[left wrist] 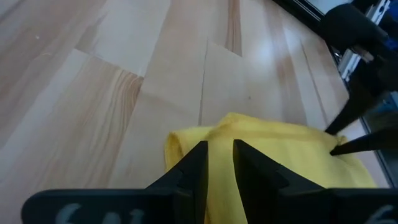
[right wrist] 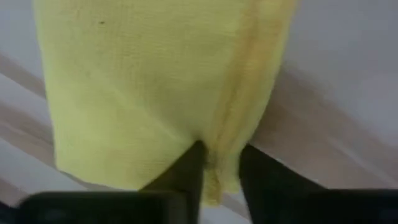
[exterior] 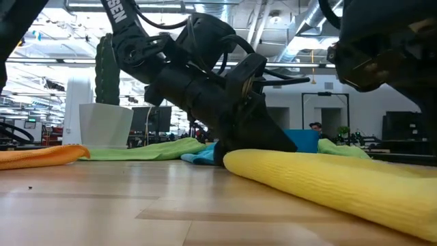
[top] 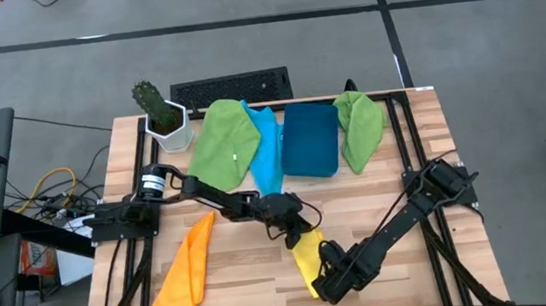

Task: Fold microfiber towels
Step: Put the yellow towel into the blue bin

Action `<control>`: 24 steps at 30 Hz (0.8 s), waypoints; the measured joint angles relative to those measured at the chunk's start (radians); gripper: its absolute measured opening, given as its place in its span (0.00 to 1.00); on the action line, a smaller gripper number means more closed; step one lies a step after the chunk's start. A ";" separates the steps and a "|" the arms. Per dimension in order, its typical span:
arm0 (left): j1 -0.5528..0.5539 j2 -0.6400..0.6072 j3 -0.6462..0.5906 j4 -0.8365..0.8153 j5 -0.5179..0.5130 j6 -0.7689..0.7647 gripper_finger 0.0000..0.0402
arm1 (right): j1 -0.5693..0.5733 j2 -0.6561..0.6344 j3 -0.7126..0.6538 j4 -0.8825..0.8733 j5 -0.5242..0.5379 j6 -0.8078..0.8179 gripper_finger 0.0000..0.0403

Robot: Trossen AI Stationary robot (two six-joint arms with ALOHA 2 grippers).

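The yellow towel (top: 307,257) lies bunched in a narrow strip on the wooden table (top: 255,275), near the front edge and slightly right of centre. Both arms work on it from opposite ends.

The left end effector (top: 302,233) reaches across the table from the left and sits at the far end of the yellow towel. In the left wrist view its fingers (left wrist: 198,167) stand narrow, closed on a fold of the yellow fabric (left wrist: 273,152).

The right end effector (top: 322,277) reaches in from the right side and sits at the near end of the same towel. In the right wrist view its fingers (right wrist: 189,167) stand narrow, pinching the seamed edge of the yellow cloth (right wrist: 143,81).

The orange towel (top: 186,277) lies crumpled near the front left of the table, well apart from both arms. Along the back edge lie a green towel (top: 224,143), a light blue towel (top: 267,152) partly under it, a dark blue bin (top: 310,139) and a second green towel (top: 359,128). A potted cactus (top: 162,115) stands at the back left corner, and a black keyboard (top: 230,88) lies beyond the back edge.
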 joint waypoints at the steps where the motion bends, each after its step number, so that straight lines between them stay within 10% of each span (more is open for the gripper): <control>1: 0.003 0.000 0.008 -0.010 0.012 -0.002 0.16 | -0.006 0.000 0.000 0.006 -0.014 -0.003 0.17; 11: 0.081 -0.222 0.047 -0.326 0.138 0.086 0.16 | -0.035 -0.050 0.003 0.030 -0.095 -0.074 0.04; 24: 0.076 -0.850 0.049 -0.946 0.048 0.172 0.16 | -0.139 -0.398 0.024 -0.033 0.147 -0.124 0.04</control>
